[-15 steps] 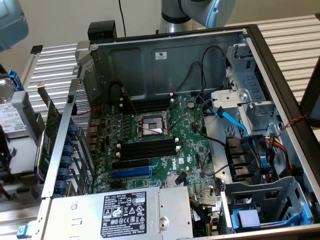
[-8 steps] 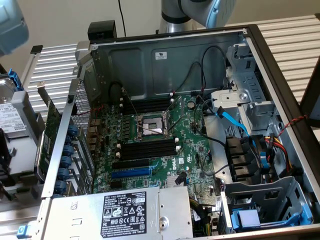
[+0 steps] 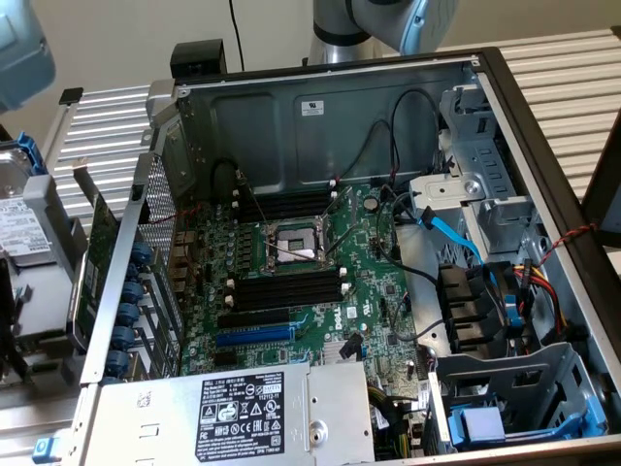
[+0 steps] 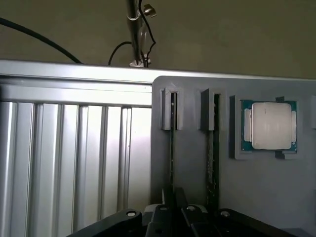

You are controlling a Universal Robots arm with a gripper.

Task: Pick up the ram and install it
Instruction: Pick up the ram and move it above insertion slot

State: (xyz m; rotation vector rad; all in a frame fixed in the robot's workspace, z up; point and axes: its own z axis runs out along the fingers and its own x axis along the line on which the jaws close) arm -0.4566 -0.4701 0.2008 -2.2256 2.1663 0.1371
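Ribbed table (image 4: 74, 163) first, then the grey tray (image 4: 192, 168) lying on it. Two sticks stand on edge in the tray's grooves. I judge they're kept upright like that so their flat faces are free to pinch. My gripper (image 4: 174, 197) sits over the ram (image 4: 171, 148), which is the stick in the groove farther from the CPU (image 4: 269, 125). The jaws look clenched on its edge, so I log it as grasping the ram, which sits in its groove and is not yet lifted. The spare stick (image 4: 211, 163) lies between ram and CPU, untouched. The CPU rests flat in its own pocket, apart from both sticks. Exterior view, from its left: a drive (image 3: 24, 228) sits outside the case (image 3: 252, 126). The case lies on its side with the panel off, so the board (image 3: 369, 282) faces up for a top-down reach. The black slots (image 3: 289, 288) either side of the socket (image 3: 296, 243) hold nothing, so the install isn't done.
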